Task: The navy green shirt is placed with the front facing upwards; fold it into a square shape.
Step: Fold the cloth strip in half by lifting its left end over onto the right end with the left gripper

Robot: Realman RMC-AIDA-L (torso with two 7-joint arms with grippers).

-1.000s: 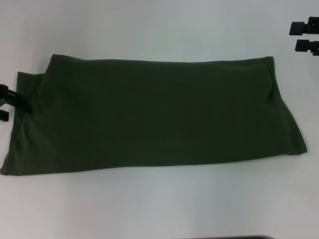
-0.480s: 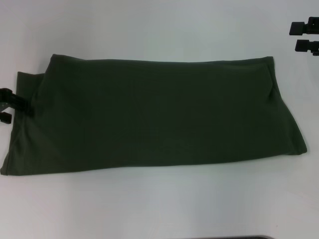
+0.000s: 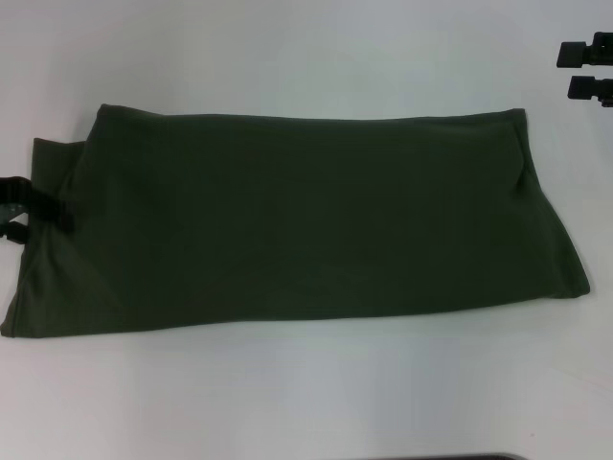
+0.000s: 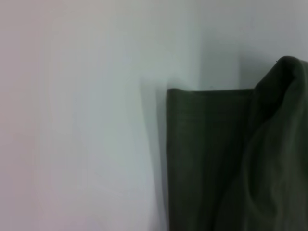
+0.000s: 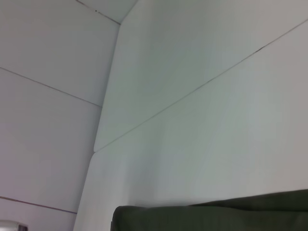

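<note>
While the navy green shirt (image 3: 297,216) lies folded lengthwise, the left claw (image 3: 36,208) is open at its left edge.

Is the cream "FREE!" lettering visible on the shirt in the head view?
No, the navy green shirt lies folded into a long band on the table, and only plain dark green cloth shows, with no lettering.

Head view: even, diffuse overhead light, white table (image 3: 306,57) bright w/ slight vignetting twd corners. Shirt (image 3: 306,211) reads very dark, folds barely separable; thin soft shadow along its near edge. No hard glare. Left wrist view: soft, prob. out of focus, pinkish cast at one side. Right wrist view: sharper, table seams (image 5: 192,91) crisp.
</note>
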